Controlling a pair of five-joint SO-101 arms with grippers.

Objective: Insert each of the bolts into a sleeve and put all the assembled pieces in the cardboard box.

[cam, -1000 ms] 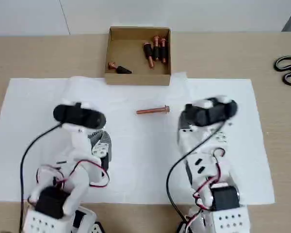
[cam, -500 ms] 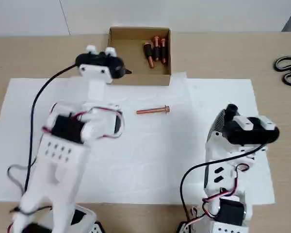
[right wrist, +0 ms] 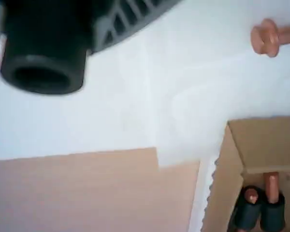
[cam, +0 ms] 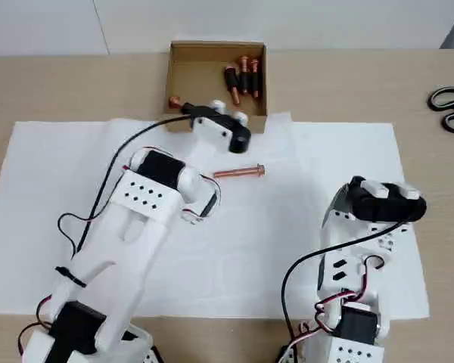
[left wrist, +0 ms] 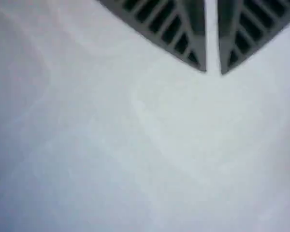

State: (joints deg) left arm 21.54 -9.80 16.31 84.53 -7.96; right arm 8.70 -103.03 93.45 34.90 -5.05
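Note:
A bare copper bolt lies on the white paper in front of the cardboard box; its head shows in the right wrist view. The left arm stretches to the box's front wall, just beyond the bolt. My left gripper hangs over bare paper, its fingers a thin slit apart with nothing between them. My right gripper is shut on a black sleeve, held back on the right side. Several assembled pieces lie in the box, one more at its front left.
Black scissors lie on the wooden table at the far right. The box corner and two assembled pieces show in the right wrist view. Paper stretches open between the two arms.
The left arm rose from its folded pose, reached the box's left front, then swung right along the box front to just beyond the bolt. The right arm drew back and right, then held.

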